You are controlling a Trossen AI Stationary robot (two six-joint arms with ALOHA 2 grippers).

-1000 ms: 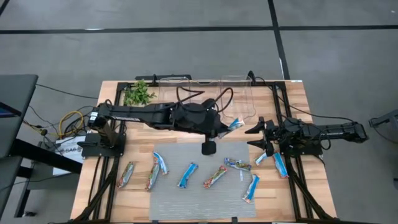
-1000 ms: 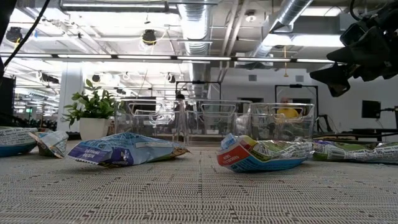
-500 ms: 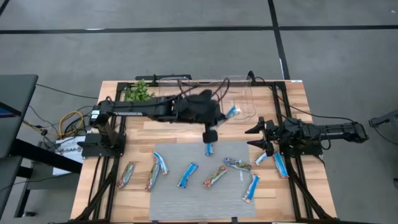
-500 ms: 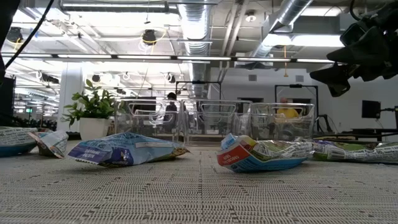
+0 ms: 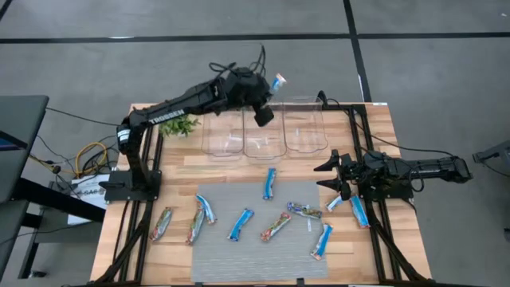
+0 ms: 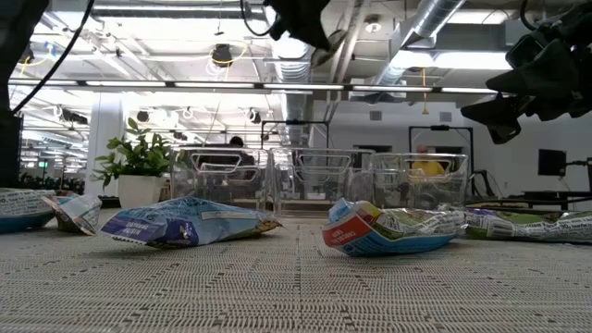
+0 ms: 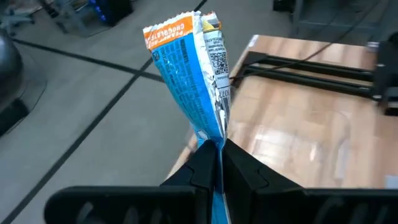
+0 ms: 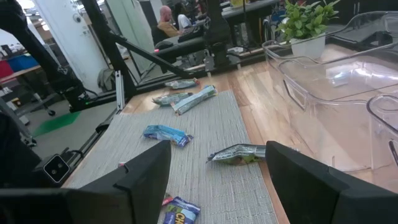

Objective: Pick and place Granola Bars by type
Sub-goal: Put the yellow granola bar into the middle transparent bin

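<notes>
Since the earlier frame the left gripper (image 5: 269,89) has been swung back, from above the mat (image 5: 239,251) to a spot past the far edge of the clear bins (image 5: 305,127). Its fingers (image 7: 239,168) are pressed together on the lower end of a blue bar (image 7: 193,81), whose crinkled foil wrapper is pinched flat, with its long axis running straight out from the fingertips and its orange-tipped, serrated end pointing away. The three bins are seen to be rigid, transparent and rounded at the corners. On the woven grey mat before the bins, flat wrapped bars (image 5: 240,224) are scattered, most lying lengthwise toward the bins or slightly slanted. The right gripper (image 5: 330,175) is held with fingers spread beside the mat's right edge, near two blue bars (image 5: 358,210).
</notes>
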